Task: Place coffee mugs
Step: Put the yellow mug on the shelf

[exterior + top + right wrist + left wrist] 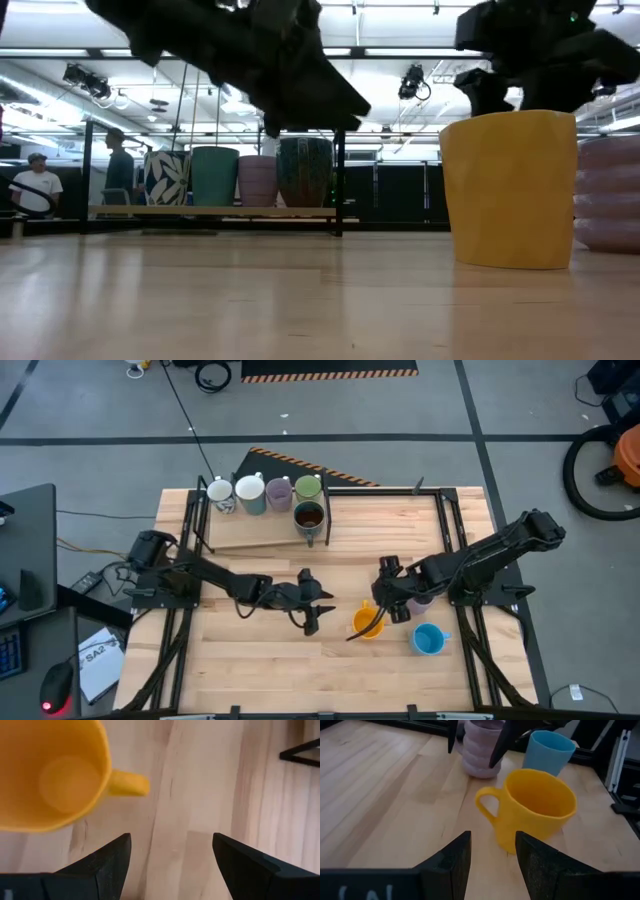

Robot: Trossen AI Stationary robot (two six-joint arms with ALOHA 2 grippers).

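While both arms flank the orange mug (367, 622), its handle points toward the shelf, the left end effector's fingers apart and empty. Right end effector (392, 592), also spread, hovers just above the mug's rim, nearer.

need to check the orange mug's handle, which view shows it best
The left wrist view: the orange mug stands whole, handle loop clear. The right wrist view looks down into it, handle a stub. The low view hides the handle; the high view shows it small.

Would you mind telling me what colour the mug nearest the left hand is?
Orange-yellow; the mug shows best in the left wrist view.
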